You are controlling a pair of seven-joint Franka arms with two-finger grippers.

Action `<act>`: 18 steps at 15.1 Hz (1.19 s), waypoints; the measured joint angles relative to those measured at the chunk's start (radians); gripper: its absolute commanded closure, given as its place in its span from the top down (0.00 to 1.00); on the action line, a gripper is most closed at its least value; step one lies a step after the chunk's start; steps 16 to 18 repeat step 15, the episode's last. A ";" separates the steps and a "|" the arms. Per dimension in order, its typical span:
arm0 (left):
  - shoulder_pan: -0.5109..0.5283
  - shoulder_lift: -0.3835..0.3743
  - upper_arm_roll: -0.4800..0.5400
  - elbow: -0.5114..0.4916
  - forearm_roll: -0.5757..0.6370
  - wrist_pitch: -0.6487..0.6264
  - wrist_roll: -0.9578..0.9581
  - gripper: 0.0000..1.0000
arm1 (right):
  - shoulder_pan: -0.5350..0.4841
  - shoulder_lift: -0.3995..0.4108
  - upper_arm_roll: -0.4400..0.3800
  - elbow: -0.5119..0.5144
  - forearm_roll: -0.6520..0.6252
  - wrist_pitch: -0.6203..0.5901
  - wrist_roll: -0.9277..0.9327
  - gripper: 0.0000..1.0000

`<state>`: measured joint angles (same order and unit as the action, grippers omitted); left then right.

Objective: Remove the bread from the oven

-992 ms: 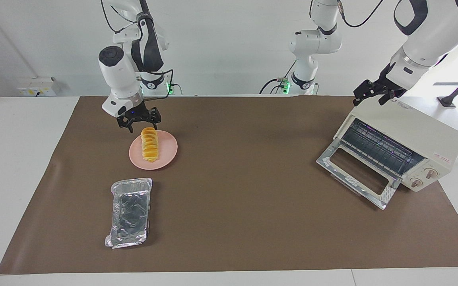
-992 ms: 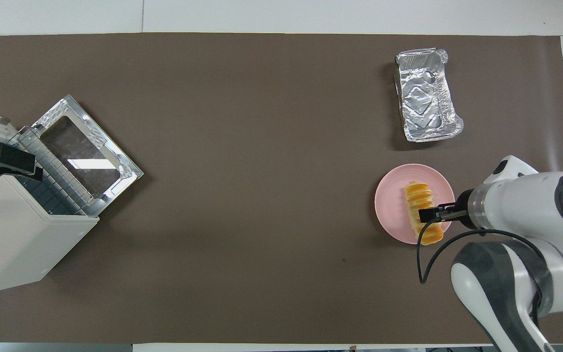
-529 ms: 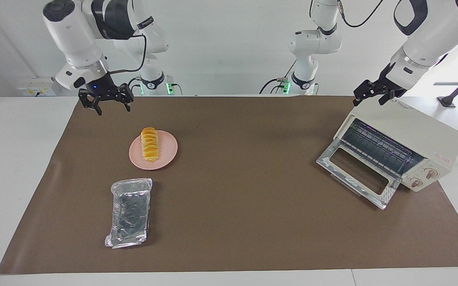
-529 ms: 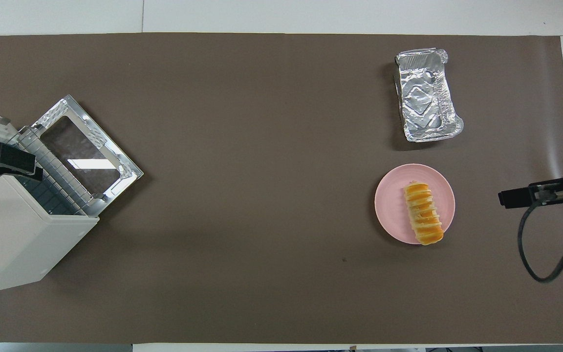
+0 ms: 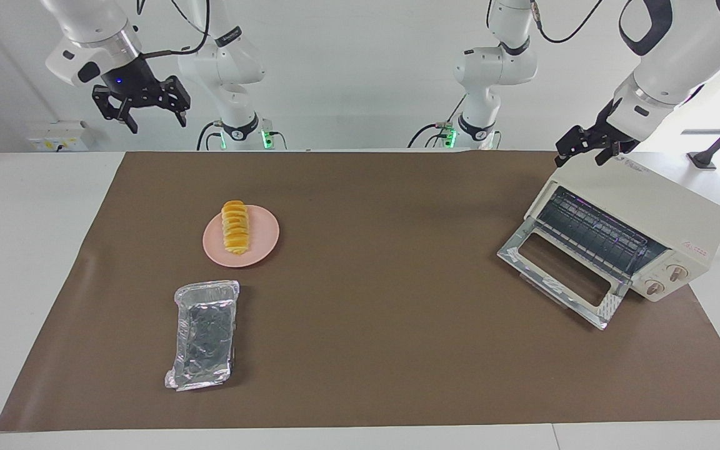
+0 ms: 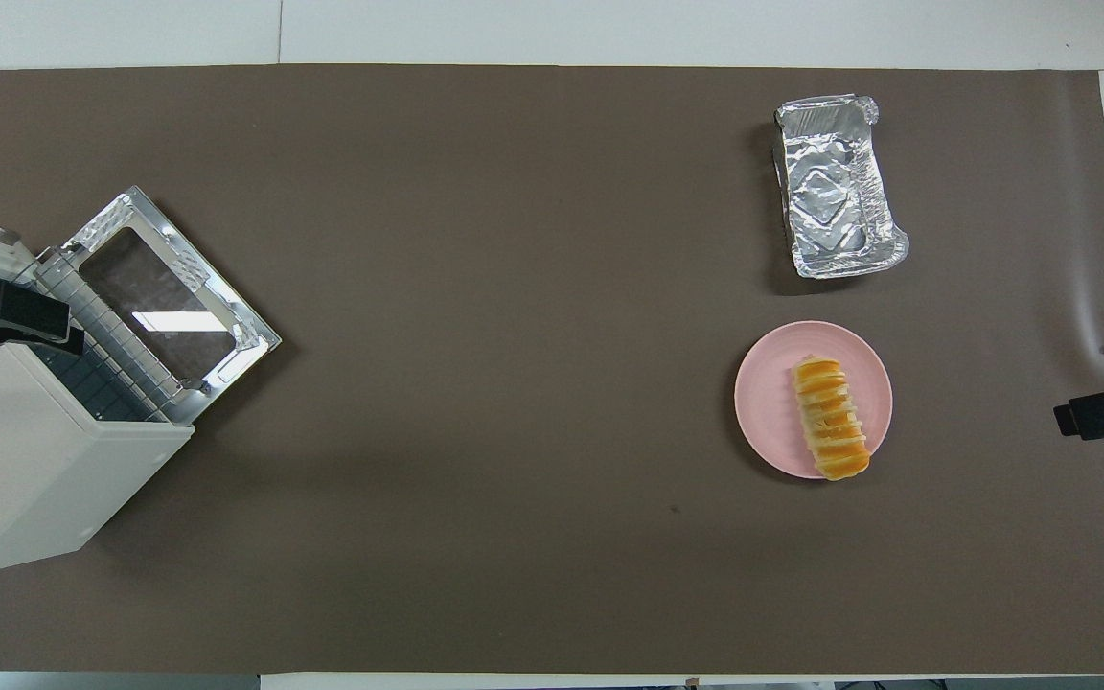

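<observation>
The bread [image 5: 235, 227] lies on a pink plate [image 5: 262, 240] toward the right arm's end of the table [image 5: 397, 350]; the oven [image 5: 641, 231] stands open at the left arm's end. The right gripper [image 5: 144, 107], fingers spread and empty, hangs high over that end's robot-side corner; the left gripper [image 5: 588, 147], also open, sits at the oven's top edge. Risk: its descent could nudge the oven.

We note bread [image 5: 235, 227] on plate [image 5: 264, 240]; foil tray [image 5: 204, 334] farther out; oven [image 5: 632, 229] at left arm's end.

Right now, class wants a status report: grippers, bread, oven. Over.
Right gripper open, raised. Left gripper over oven, waiting. Bread on pink plate. Oven door down.
</observation>
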<state>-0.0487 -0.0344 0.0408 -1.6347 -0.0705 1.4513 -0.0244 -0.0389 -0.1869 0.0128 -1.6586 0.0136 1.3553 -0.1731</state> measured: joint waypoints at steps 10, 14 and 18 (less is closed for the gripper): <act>0.000 0.000 0.000 0.000 0.000 0.000 0.000 1.00 | -0.038 0.128 0.000 0.114 -0.007 0.053 0.000 1.00; 0.000 0.000 0.000 0.000 0.000 0.000 0.000 1.00 | -0.043 0.128 -0.002 0.129 -0.007 0.050 0.000 1.00; 0.000 0.000 0.000 0.000 0.000 0.000 0.000 1.00 | -0.044 0.128 -0.002 0.129 -0.007 0.050 0.000 1.00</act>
